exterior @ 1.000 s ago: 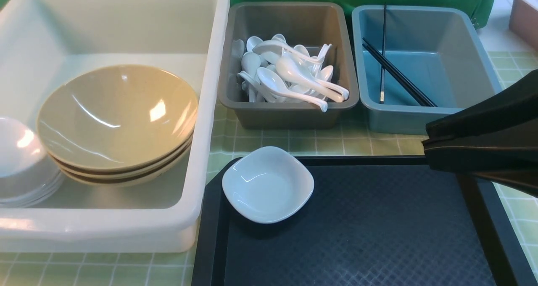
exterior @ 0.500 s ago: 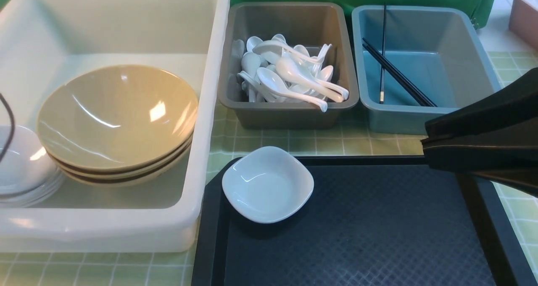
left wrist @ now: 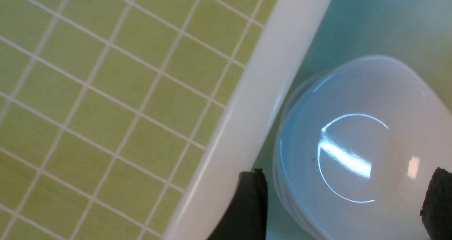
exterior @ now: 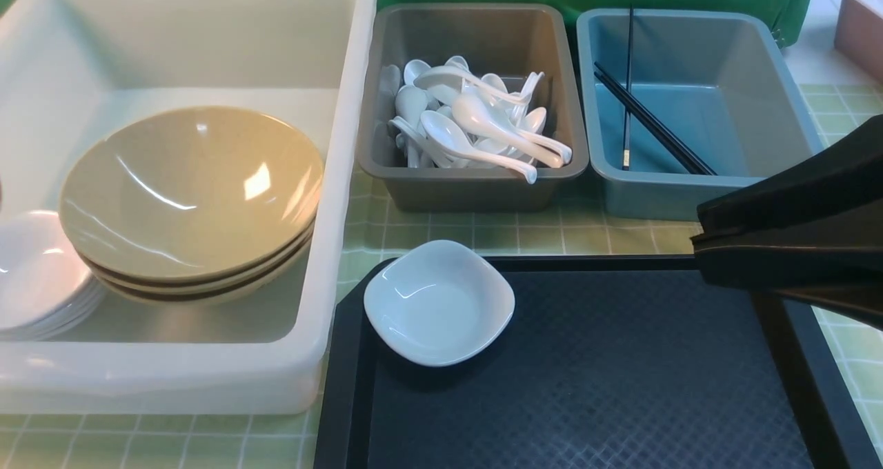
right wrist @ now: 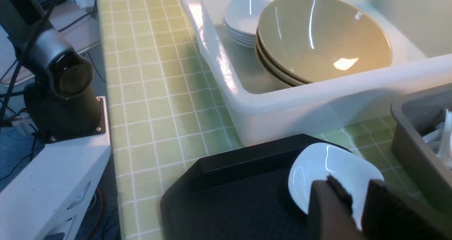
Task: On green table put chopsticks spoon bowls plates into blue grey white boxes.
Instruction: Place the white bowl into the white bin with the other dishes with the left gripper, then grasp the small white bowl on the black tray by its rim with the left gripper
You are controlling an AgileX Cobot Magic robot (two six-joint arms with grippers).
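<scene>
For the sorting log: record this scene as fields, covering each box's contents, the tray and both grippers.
white box: three stacked bowls, stack of plates
grey box: spoons
blue box: chopsticks
black tray: single plate, not yet boxed
left gripper: open, over the stack of plates
right gripper: part open, empty, at the tray's right side
</scene>
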